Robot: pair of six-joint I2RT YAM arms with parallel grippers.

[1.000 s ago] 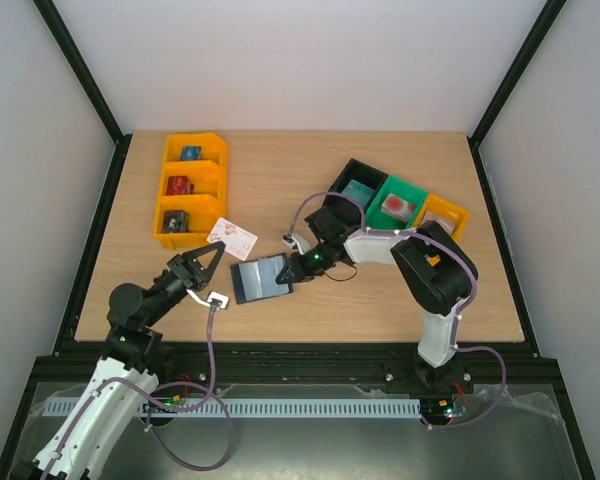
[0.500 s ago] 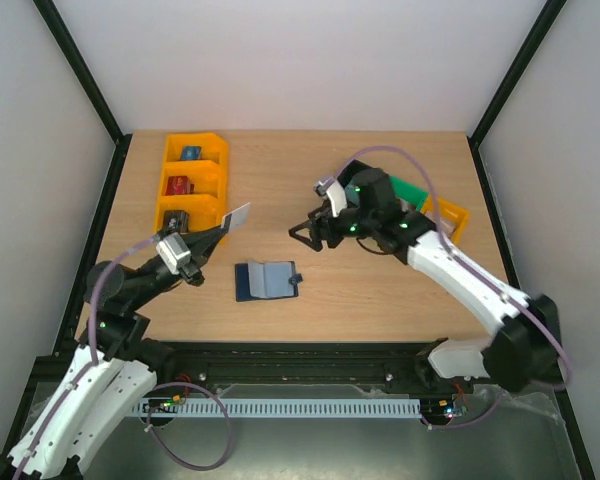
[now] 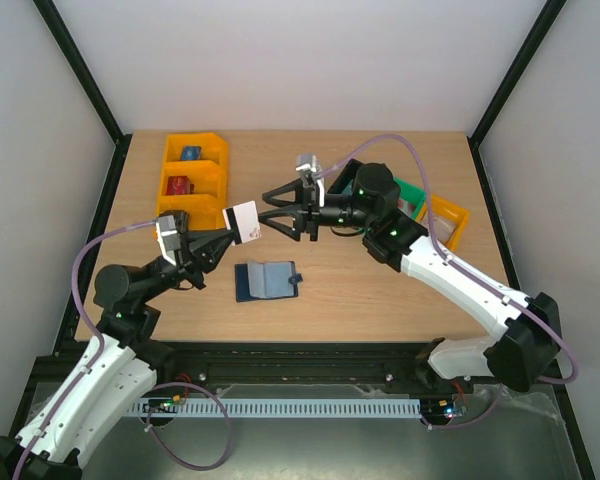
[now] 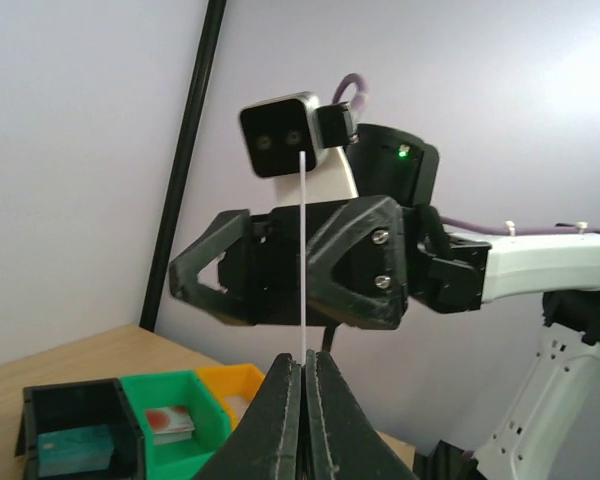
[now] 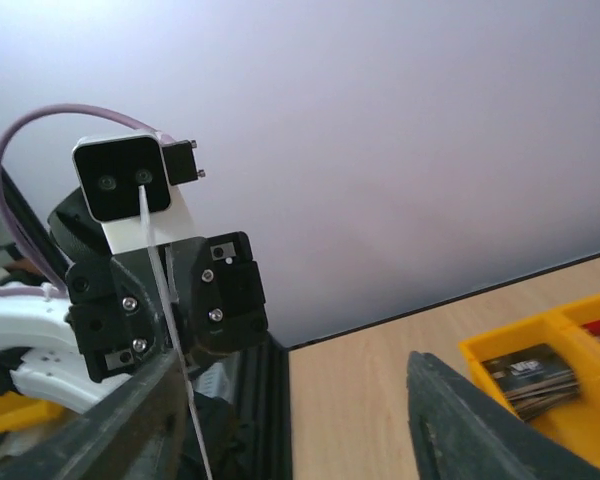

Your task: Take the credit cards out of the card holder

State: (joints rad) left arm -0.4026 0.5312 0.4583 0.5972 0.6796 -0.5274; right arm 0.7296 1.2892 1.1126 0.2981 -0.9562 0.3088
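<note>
The card holder [image 3: 267,281], dark navy with paler inner panels, lies open on the table near the front middle. My left gripper [image 3: 225,238] is raised above the table and shut on one credit card [image 3: 243,221], which looks white with a small red mark. In the left wrist view the card [image 4: 303,260] stands edge-on out of the closed left gripper [image 4: 303,365]. My right gripper [image 3: 268,210] is open and empty, facing the card from the right. The card's free edge [image 5: 170,320] stands at the mouth of the right jaws, close to one finger [image 5: 130,420].
An orange three-compartment bin [image 3: 212,181] sits at the back left with small items. Black [image 3: 344,176], green [image 3: 416,194] and yellow [image 3: 458,221] bins stand in a row at the back right, under the right arm. The frame posts border the table.
My left gripper has lifted the card up and to the right. My right gripper has risen from beside the holder and now faces the card, jaws open.
</note>
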